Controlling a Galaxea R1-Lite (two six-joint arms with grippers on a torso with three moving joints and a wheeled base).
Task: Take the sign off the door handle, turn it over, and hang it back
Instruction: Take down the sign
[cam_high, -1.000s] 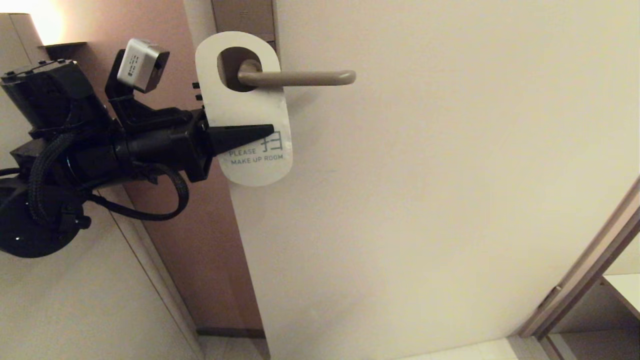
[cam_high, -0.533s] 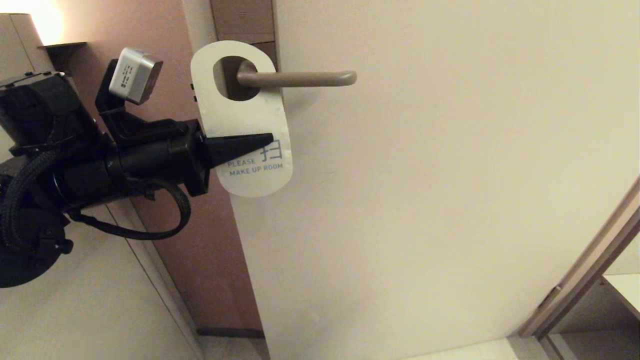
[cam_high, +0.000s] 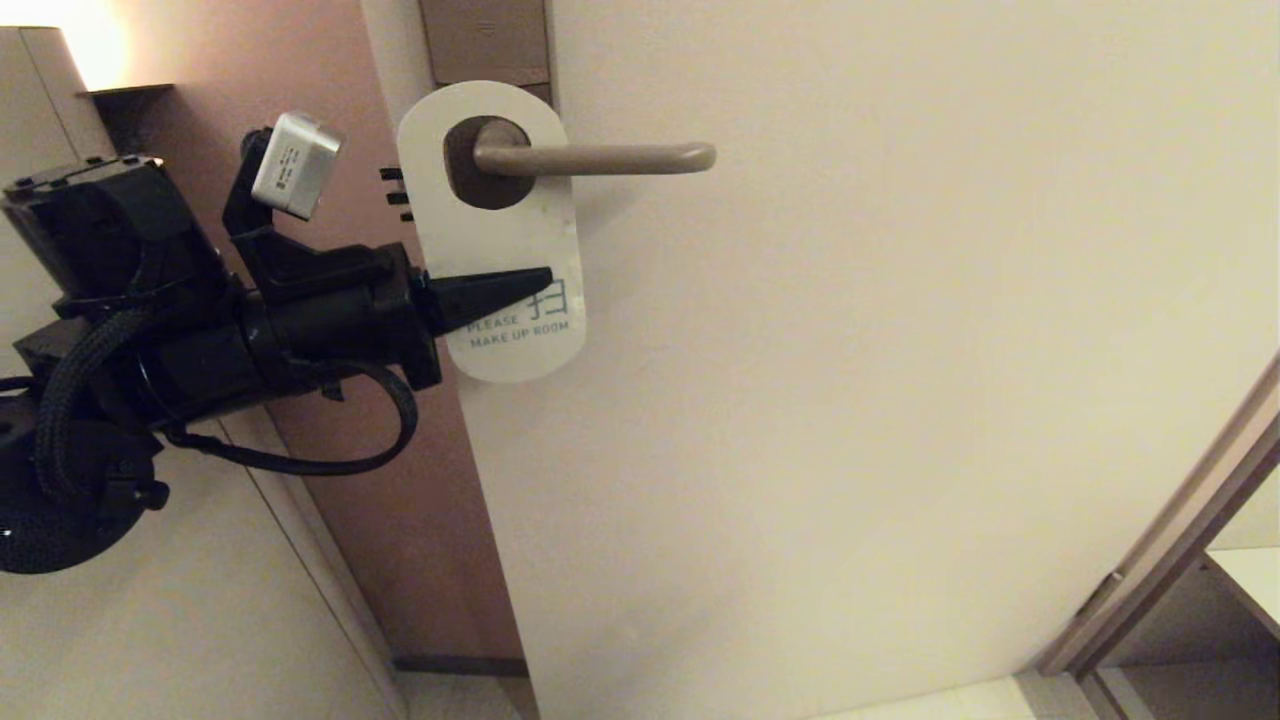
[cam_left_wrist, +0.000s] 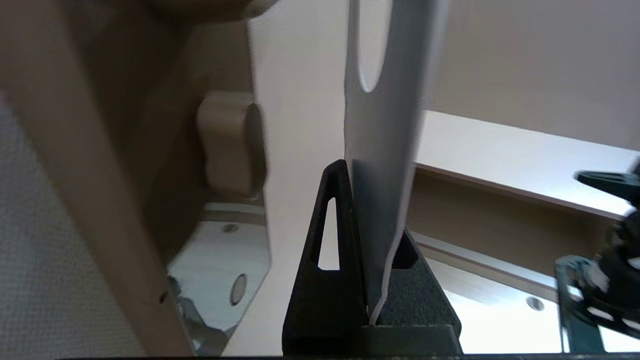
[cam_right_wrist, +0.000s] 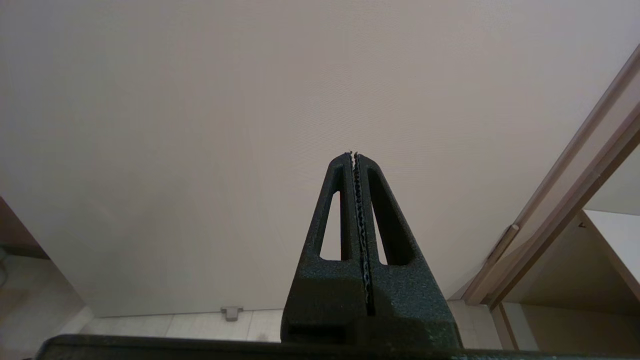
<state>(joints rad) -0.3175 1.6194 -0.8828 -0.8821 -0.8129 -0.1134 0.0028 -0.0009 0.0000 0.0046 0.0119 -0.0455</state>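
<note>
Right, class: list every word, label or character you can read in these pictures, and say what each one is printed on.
"PLEASE MAKE UP ROOM": on the white face of the sign, near its lower end, partly hidden by the left gripper.
A large character above those words, same sign: half covered, not safely readable.
Small print on the silver camera block on the left wrist: too small to read.
Nothing readable in either wrist view.

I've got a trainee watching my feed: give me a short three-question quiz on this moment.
1. Which face of the sign points at the head camera?
2. True or false: the sign is off the door handle.
3. The left gripper is: A open beside the sign, B shut on the sign, C on the lever.

Key: 1. White, "PLEASE MAKE UP ROOM". 2. False; the handle passes through its hole. 3. B.
</note>
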